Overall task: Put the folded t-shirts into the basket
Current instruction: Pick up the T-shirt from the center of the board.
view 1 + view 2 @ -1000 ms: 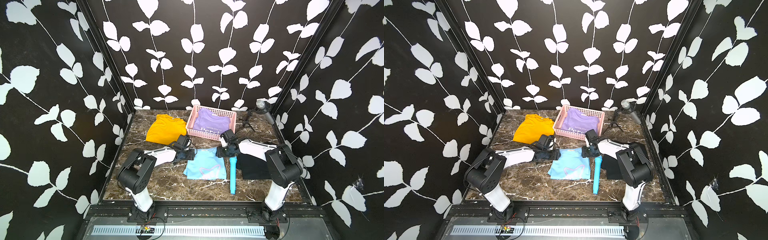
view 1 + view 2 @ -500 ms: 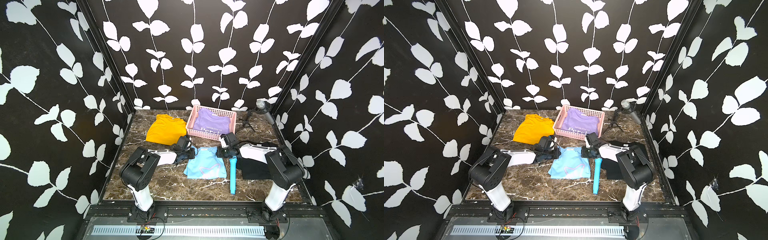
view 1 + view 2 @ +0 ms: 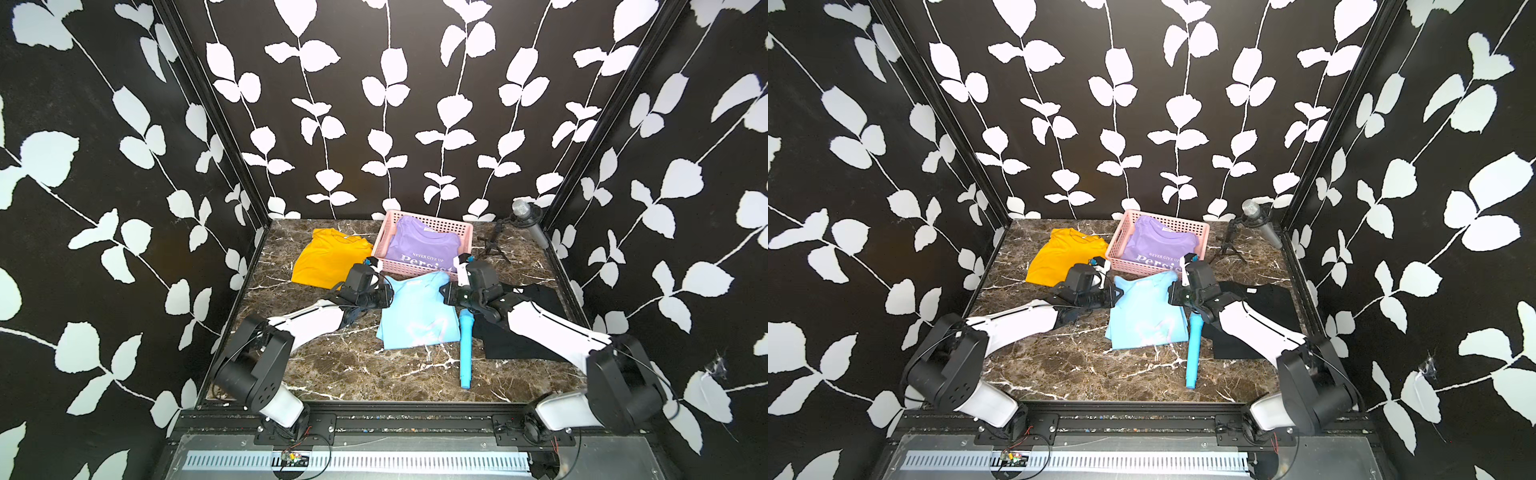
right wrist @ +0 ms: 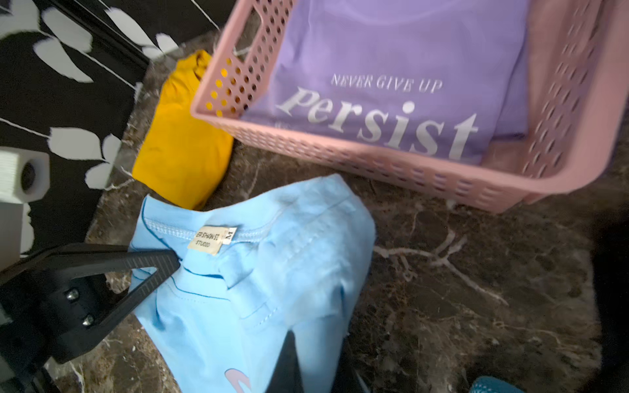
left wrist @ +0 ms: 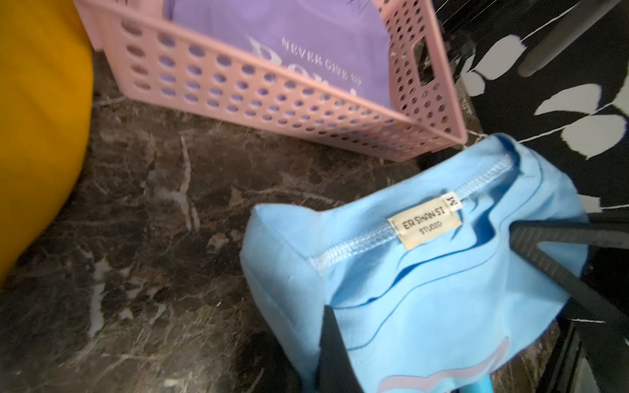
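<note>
The soft light blue tee (image 3: 415, 320) is held up at the collar over the marble table (image 3: 353, 365) just in front of the basket (image 3: 419, 272), its collar end bunched. My left gripper (image 3: 389, 291) and right gripper (image 3: 448, 291) each pinch a collar corner, jaws closed on cloth, tips buried. I count four tees: the lilac tee (image 3: 424, 245) inside the perforated pink basket, the mustard tee (image 3: 328, 257) beside it, and the black tee (image 3: 513, 349) half under my right arm.

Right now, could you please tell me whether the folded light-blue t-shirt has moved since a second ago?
Yes. The folded light-blue t-shirt has drawn, collar end first, toward the pink perforated plastic basket, narrowing their gap.
</note>
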`<move>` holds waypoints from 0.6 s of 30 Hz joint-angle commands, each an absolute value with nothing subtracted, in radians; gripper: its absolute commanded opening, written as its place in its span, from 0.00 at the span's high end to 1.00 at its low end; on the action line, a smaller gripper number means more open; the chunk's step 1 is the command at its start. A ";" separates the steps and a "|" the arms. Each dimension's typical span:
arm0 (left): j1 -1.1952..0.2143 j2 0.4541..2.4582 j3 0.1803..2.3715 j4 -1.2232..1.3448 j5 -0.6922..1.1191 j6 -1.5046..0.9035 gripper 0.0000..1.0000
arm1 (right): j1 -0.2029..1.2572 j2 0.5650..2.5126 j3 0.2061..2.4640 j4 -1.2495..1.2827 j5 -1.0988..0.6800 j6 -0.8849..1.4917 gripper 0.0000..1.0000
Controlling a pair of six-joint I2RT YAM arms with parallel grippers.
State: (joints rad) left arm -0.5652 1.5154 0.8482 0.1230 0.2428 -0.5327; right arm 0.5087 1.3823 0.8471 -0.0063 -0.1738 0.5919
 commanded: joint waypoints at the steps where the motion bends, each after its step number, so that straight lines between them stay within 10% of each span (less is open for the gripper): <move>1: -0.569 1.449 0.927 0.059 0.235 -0.495 1.00 | 0.519 1.313 0.858 0.046 -0.121 0.614 1.00; 18: -0.491 1.663 1.437 -0.141 0.235 -0.411 1.00 | 0.516 1.410 1.183 -0.078 0.110 0.614 1.00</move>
State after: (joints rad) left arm -0.5068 1.6207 1.3579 -0.0727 0.2253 -0.4435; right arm 0.5175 1.3544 1.1172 -0.0475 0.0422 0.6167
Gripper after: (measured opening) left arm 0.078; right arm 0.096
